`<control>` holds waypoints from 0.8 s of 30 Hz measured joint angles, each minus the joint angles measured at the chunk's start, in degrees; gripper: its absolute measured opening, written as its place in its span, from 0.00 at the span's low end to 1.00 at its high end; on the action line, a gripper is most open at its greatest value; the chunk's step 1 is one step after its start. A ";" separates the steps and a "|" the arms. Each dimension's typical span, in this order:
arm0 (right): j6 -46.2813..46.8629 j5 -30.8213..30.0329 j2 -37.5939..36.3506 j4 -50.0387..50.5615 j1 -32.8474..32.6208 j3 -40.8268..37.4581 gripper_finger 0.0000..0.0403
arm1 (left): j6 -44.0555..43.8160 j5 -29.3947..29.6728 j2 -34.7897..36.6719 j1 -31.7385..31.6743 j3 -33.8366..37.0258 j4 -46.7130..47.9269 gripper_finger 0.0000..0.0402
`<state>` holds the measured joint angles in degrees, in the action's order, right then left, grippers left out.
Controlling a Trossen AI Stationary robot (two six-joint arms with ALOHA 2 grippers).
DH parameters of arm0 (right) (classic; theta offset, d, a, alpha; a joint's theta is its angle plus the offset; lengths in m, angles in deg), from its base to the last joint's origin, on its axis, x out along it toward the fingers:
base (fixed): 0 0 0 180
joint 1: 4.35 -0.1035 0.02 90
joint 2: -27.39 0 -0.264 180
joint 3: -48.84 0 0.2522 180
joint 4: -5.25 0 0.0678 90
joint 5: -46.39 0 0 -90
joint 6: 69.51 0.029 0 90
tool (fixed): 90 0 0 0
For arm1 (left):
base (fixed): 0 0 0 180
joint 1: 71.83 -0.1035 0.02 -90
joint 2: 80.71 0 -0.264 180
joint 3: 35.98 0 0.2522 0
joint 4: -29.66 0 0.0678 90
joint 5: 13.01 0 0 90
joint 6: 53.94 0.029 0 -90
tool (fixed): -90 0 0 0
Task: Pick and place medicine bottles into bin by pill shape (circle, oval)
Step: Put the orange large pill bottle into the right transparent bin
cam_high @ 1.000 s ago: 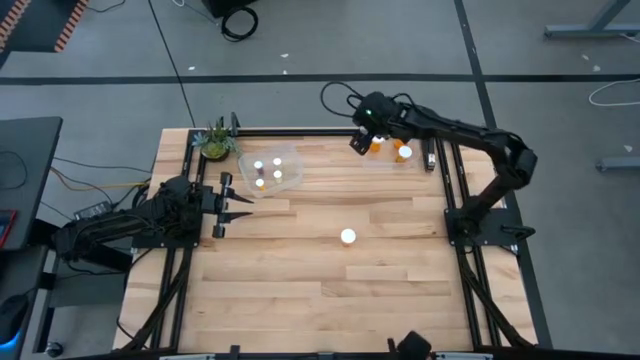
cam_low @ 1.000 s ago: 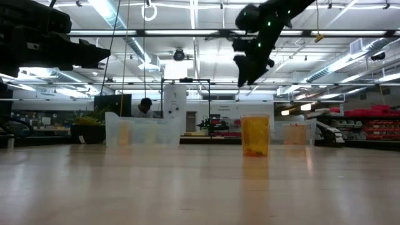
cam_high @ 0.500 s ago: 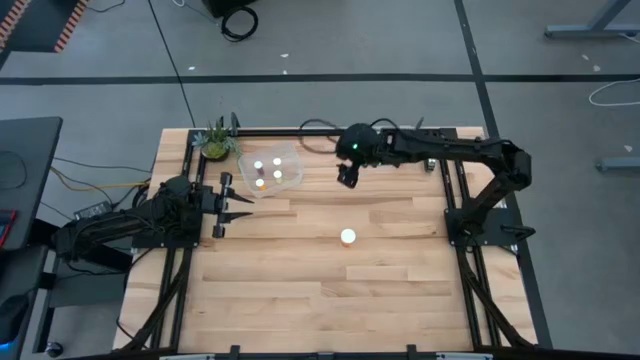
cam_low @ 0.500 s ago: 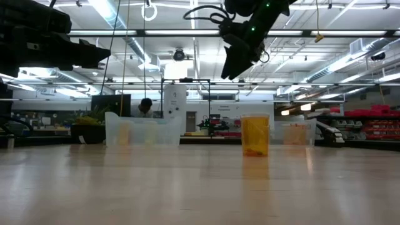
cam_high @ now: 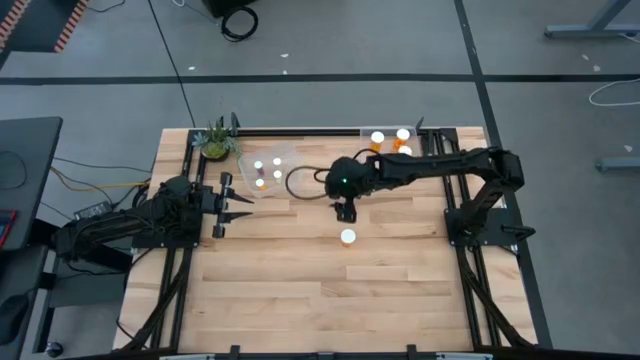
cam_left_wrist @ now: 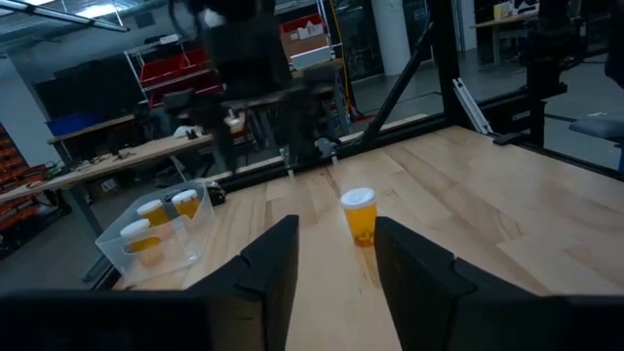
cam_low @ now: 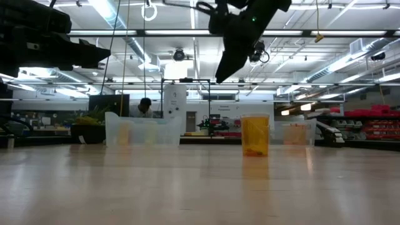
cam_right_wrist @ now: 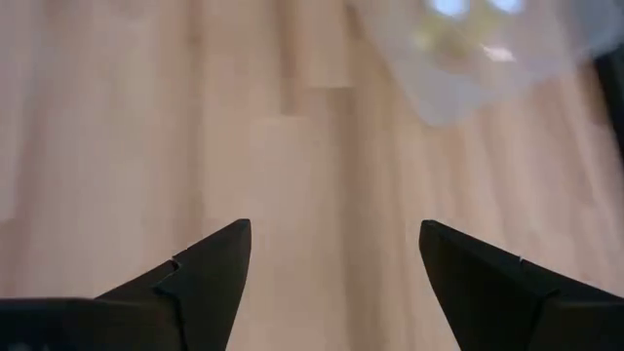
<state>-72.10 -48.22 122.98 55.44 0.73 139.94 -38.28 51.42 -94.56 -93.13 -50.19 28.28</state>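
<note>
One orange bottle with a white cap [cam_high: 347,237] stands upright on its base at the table's middle; it also shows in the low view [cam_low: 254,134] and the left wrist view [cam_left_wrist: 359,216]. My right gripper [cam_high: 345,210] hangs open and empty above the table, just on the far side of that bottle; its fingers [cam_right_wrist: 210,268] point down at bare wood. My left gripper [cam_high: 235,205] waits open at the table's left side [cam_left_wrist: 331,263]. Several white-capped bottles lie in the clear left bin [cam_high: 270,172]. Three orange bottles stand in the clear far right bin [cam_high: 390,142].
A small green plant [cam_high: 213,140] stands at the far left corner, next to the left bin. Black frame rails [cam_high: 450,180] run along the table's sides. A clear bin's edge [cam_right_wrist: 487,68] shows in the right wrist view. Bare wood lies toward the near edge.
My right gripper has swung from over the far right bin toward the table's left and near edge, and now hangs over the table's middle by the lone orange bottle. It stays high above the table. The bottle has not moved.
</note>
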 joint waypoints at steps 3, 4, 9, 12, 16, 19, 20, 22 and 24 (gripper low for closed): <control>-2.02 3.07 -0.11 -0.09 -2.00 -0.04 0.76 | 0.00 0.00 0.00 0.00 -0.01 0.01 0.37; -2.50 3.83 -0.11 -0.73 -2.68 -0.50 0.76 | 0.00 0.01 0.00 0.01 0.00 0.00 0.37; -3.21 5.60 -0.11 -2.27 -5.62 -3.54 0.76 | 0.00 -0.01 0.01 0.00 -0.02 0.01 0.35; -3.22 5.60 -0.11 -2.98 -6.91 -6.09 0.76 | 0.00 -0.01 0.01 0.00 -0.01 0.01 0.34; -2.91 5.60 -0.09 -4.06 -8.06 -9.12 0.76 | 0.00 0.01 0.01 0.01 -0.01 -0.01 0.35; -2.42 5.60 -0.07 -4.78 -8.72 -11.32 0.76 | 0.00 0.01 0.01 0.02 -0.01 0.01 0.36; -2.14 5.60 -0.07 -5.24 -8.93 -11.73 0.76 | 0.00 0.01 0.01 0.00 -0.01 0.01 0.36; -1.79 5.60 -0.09 -6.29 -9.38 -12.90 0.76 | 0.00 0.01 0.00 0.00 -0.02 0.01 0.37; -1.61 5.68 -0.07 -7.28 -9.75 -14.26 0.76 | 0.00 0.01 0.01 0.00 -0.02 0.01 0.37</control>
<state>-73.71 -42.54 122.91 48.16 -9.02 125.68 -38.28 51.43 -94.55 -93.13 -50.21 28.29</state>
